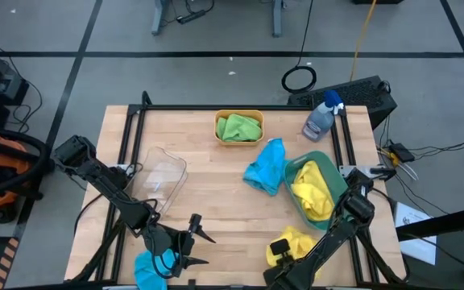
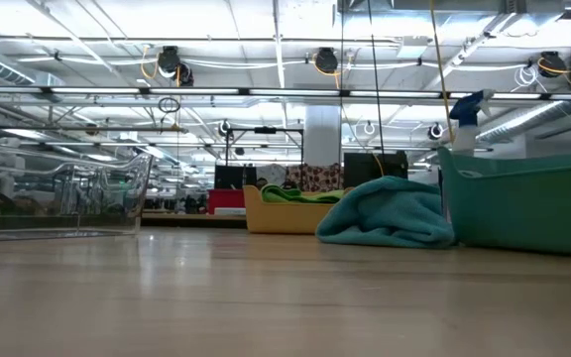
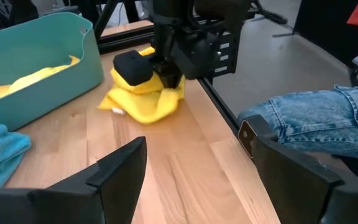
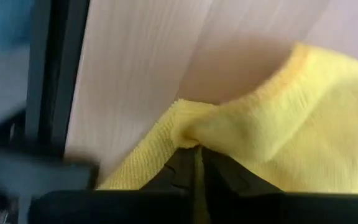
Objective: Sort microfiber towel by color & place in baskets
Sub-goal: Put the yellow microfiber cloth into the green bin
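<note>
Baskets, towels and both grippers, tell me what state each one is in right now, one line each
Orange-yellow basket: upright, green towel inside.
Teal basket: holds a yellow towel.
Clear basket: nothing seen inside.
Blue towel: crumpled on the table beside the teal basket.
Second blue towel: at the table's near edge, under the left arm.
Left gripper: open, holding nothing.
Right gripper: shut on second yellow towel.
</note>
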### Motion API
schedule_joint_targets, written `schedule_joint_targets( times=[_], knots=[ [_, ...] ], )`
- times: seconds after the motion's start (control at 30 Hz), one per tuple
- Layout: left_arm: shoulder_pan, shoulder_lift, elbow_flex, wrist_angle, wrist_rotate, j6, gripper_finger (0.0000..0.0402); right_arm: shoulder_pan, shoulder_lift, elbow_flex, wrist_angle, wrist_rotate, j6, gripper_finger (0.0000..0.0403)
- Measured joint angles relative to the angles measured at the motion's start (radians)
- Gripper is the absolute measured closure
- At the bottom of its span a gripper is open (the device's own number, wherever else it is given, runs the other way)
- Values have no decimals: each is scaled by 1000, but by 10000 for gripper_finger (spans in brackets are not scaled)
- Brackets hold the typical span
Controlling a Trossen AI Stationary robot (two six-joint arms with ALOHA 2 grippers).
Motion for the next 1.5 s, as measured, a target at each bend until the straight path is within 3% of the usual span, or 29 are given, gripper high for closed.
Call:
schedule_joint_targets(
  times=[0.17,0.37,0.63,0.83,1.0,1.27,1.4,1.5],
  knots=[
    [0,0,0,-1,0,7,104,-1,-1,146,-120,48,18,398],
    [6,0,0,5,0,54,104,2,-2,333,-269,226,43,400],
    [51,0,0,65,-4,92,104,2,-7,547,-347,629,-43,402],
    [60,0,7,156,-7,201,104,2,-81,527,-324,939,-90,402],
    [35,-7,48,154,-40,309,104,-2,-126,527,-375,1086,-81,402],
    [-20,-24,98,37,-192,374,104,-36,-208,527,-387,1103,-107,403],
    [-30,-24,98,29,-204,388,104,-68,-250,526,-387,1041,-169,403],
    [-30,-24,98,10,-204,370,104,-104,-301,525,-387,921,-198,403]
  ],
)
